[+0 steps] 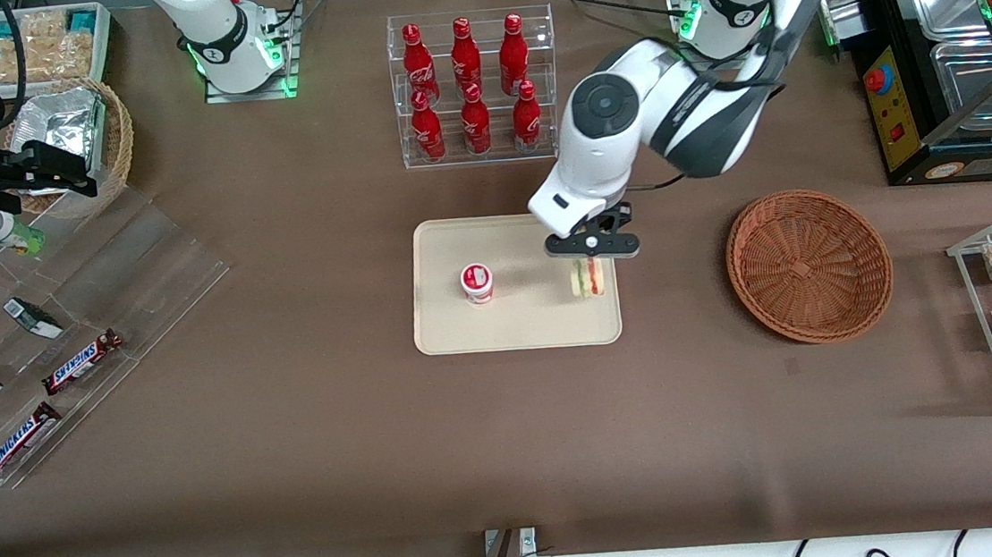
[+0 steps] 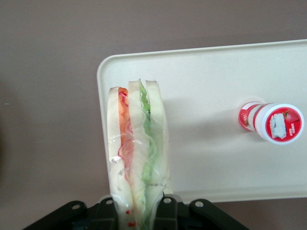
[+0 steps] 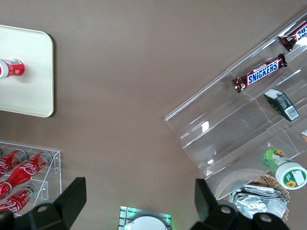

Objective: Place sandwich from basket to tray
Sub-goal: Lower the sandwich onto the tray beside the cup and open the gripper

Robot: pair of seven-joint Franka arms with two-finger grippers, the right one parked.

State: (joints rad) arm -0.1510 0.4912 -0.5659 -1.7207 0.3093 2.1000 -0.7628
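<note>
Pinching wrapped sandwich (image 2: 136,148) upright, gripper (image 1: 591,258) above cream tray (image 1: 446,328), white bread, red-green layers, clear film.

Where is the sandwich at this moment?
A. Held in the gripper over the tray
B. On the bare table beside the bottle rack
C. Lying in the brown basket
A: the gripper holds the sandwich over the tray; the basket holds nothing.

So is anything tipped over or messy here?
Nothing stands out. The gripper holds the sandwich on edge over the tray, the yogurt cup stands upright there, and the basket is empty.
</note>
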